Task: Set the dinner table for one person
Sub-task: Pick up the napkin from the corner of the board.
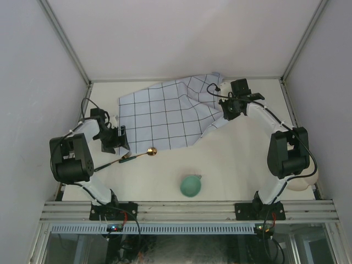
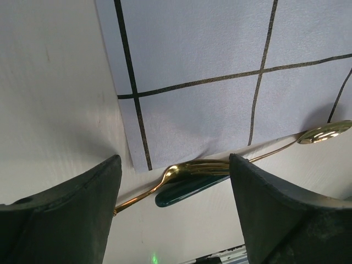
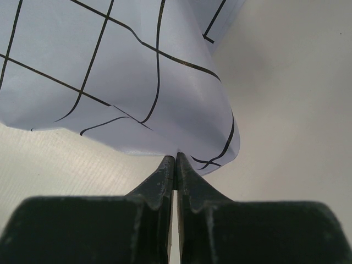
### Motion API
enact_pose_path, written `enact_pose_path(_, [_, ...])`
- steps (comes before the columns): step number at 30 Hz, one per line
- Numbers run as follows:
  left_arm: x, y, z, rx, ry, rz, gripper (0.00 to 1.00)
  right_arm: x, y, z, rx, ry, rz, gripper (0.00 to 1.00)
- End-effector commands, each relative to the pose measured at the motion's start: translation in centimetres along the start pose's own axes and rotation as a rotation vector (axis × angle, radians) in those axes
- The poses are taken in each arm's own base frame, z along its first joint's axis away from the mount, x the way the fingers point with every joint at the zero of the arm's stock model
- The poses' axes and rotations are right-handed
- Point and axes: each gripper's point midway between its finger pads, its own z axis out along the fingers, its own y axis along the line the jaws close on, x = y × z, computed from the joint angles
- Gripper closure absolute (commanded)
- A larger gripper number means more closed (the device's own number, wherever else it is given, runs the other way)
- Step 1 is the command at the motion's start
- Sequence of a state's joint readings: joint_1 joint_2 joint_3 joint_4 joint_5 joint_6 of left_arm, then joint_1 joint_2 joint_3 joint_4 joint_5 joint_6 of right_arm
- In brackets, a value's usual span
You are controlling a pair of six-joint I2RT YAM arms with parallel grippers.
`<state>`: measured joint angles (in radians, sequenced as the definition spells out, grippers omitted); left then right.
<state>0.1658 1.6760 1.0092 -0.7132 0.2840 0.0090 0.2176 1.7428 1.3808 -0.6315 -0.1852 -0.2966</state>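
My left claw (image 2: 175,160), spread apart, hangs over the table (image 2: 49,82) just at the near-left corner of the grid cloth (image 2: 209,55), whose edge and the gold spoon (image 2: 324,132) run across its gap, while my right claw (image 3: 175,160) is clamped on the near-right corner.

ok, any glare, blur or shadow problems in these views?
Top external: even light, sharp, shadows soft. Left wrist: glare on the gold spoon bowl; left gripper's fingers soft-edged. Right wrist: right gripper near-black, little detail; grid cloth sharp, shaded under its fold.
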Motion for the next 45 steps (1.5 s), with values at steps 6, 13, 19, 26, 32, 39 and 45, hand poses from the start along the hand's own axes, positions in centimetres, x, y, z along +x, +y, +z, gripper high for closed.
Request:
enact_pose_path(6, [-0.2, -1.3, 2.2, 0.097, 0.019, -0.040, 0.31, -1.7, -0.4, -2.0, 0.028, -0.068, -0.012, 1.00])
enact_pose_path(13, [0.2, -1.2, 3.1, 0.109, 0.044, -0.052, 0.37, -1.5, -0.5, -2.3, 0.036, -0.068, -0.010, 1.00])
enact_pose_path(19, [0.2, -1.2, 3.1, 0.112, 0.044, -0.047, 0.51, -1.4, -0.8, -2.5, 0.040, -0.072, -0.003, 1.00])
enact_pose_path(26, [-0.7, -1.7, 2.7, 0.128, 0.011, -0.044, 0.99, -1.3, -0.8, -2.8, 0.042, -0.076, 0.003, 1.00])
enact_pose_path(32, [-3.6, -2.7, 0.7, 0.157, -0.111, -0.015, 0.99, -1.4, -1.2, -3.5, 0.059, -0.087, 0.004, 1.00])
enact_pose_path(39, [-12.1, -5.4, -7.4, 0.186, -0.502, 0.060, 1.00, -3.8, -3.7, -7.9, 0.178, -0.201, -0.019, 1.00])
enact_pose_path(45, [-17.8, -7.3, -14.4, 0.200, -0.694, 0.055, 1.00, -6.8, -5.3, -14.3, 0.268, -0.335, -0.044, 1.00])
